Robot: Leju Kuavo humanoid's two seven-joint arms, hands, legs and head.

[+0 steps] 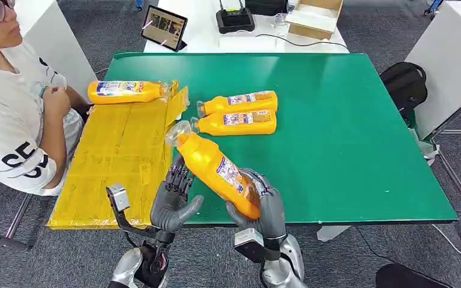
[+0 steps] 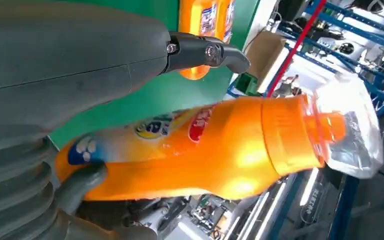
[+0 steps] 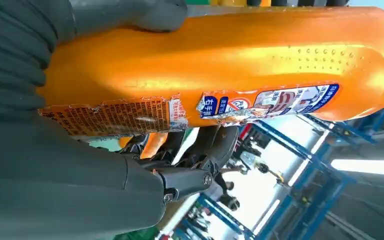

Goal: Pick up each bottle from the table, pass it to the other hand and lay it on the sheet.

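Above the green table [image 1: 348,120] near edge, our right hand [image 1: 263,207] grips the tilted bottle [image 1: 216,168]; our left hand [image 1: 173,201] is spread beside it. Letting go before the left closes could drop it.

Both silver arms come up from below at the near table [image 1: 360,180] edge, wrists close together. The right robot hand [image 1: 263,201] is wrapped around the base of the bottle [image 1: 216,168], fingers curled over it, thumb under. The left robot hand [image 1: 174,198] sits just beside, palm down, dark fingers [image 1: 179,177] raised against the bottle's side, thumb [image 1: 191,207] stuck out toward the right hand. The left does not grip it.
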